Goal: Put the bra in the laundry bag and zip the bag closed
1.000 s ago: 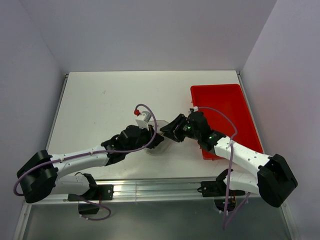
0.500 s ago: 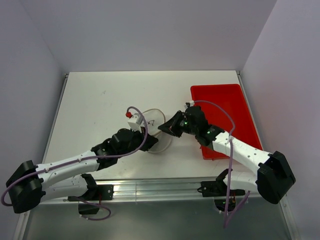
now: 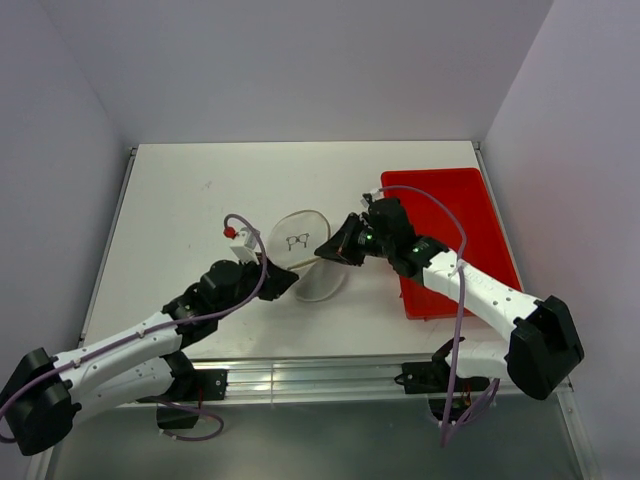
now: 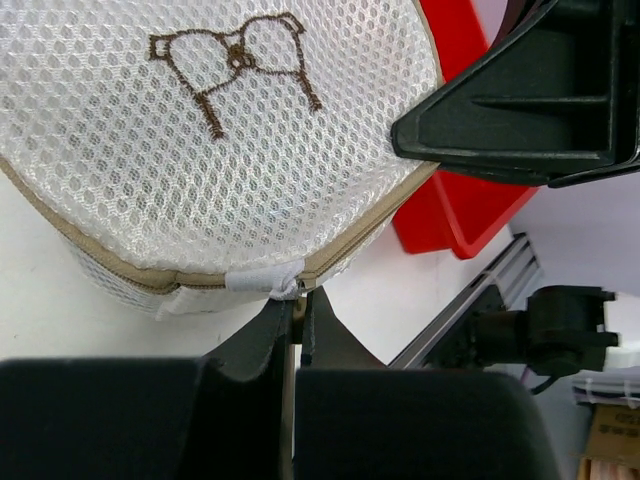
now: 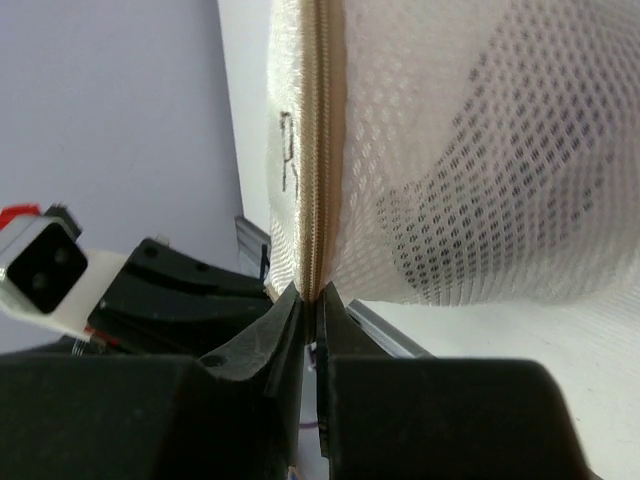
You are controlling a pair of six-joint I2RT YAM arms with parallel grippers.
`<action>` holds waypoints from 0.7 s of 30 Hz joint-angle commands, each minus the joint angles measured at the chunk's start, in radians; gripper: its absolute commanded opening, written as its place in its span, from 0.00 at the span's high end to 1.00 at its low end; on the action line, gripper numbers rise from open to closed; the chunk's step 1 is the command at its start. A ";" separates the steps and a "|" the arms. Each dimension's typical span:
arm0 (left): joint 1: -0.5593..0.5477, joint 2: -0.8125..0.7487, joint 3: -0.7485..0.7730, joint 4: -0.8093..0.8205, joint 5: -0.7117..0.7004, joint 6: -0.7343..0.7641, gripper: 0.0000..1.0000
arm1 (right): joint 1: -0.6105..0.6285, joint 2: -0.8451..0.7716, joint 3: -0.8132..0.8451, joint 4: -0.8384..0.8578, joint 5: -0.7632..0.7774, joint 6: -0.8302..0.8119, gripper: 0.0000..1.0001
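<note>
Currently the laundry bag [image 3: 300,266] is being held up above the white counter [image 3: 190,200], left of the red tray [image 3: 450,195] and apart from it, hanging between the two arms. It's facing up with its domed white mesh side, and the brown embroidered emblem [image 3: 297,241] is showing on top. Left fingers [image 3: 281,283] are pinching shut on the bag's near-left edge. In the left wrist view their tips are meeting right at the white tab [image 4: 262,283], where the tan zipper band [image 4: 110,262] is running around the rim. Right fingers [image 3: 330,250] are reaching in from the tray side and clamping the same edge farther along. In the right wrist view they're squeezing closed on the zipper seam [image 5: 320,150], whose teeth are running meshed up the visible stretch above the tips. Both arms are stretching low over the counter toward each other, with the bag spanning the gap between the tips. The bra isn't identifiable in any view. A dark patch [image 5: 430,235] is showing through the mesh in the right wrist view, but I can't tell whether that's fabric inside or shadow.
</note>
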 commanded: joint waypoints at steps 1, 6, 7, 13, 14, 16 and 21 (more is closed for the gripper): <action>0.066 -0.046 -0.058 -0.131 -0.081 -0.024 1.00 | -0.081 -0.011 0.087 -0.056 0.048 -0.128 0.95; 0.119 -0.040 -0.058 -0.183 -0.118 -0.064 1.00 | -0.104 -0.011 0.124 -0.096 0.024 -0.191 0.96; 0.124 -0.037 -0.049 -0.189 -0.130 -0.070 1.00 | -0.109 -0.012 0.129 -0.100 0.022 -0.199 0.96; 0.147 -0.025 -0.027 -0.224 -0.138 -0.077 1.00 | -0.120 -0.015 0.140 -0.117 0.008 -0.225 0.96; 0.149 -0.025 -0.021 -0.226 -0.135 -0.073 1.00 | -0.120 -0.008 0.144 -0.116 0.005 -0.225 0.97; 0.147 -0.025 0.003 -0.240 -0.141 -0.067 0.98 | -0.120 -0.003 0.149 -0.112 0.004 -0.222 0.97; 0.149 -0.045 0.036 -0.273 -0.161 -0.049 0.86 | -0.120 0.025 0.172 -0.096 0.001 -0.205 0.98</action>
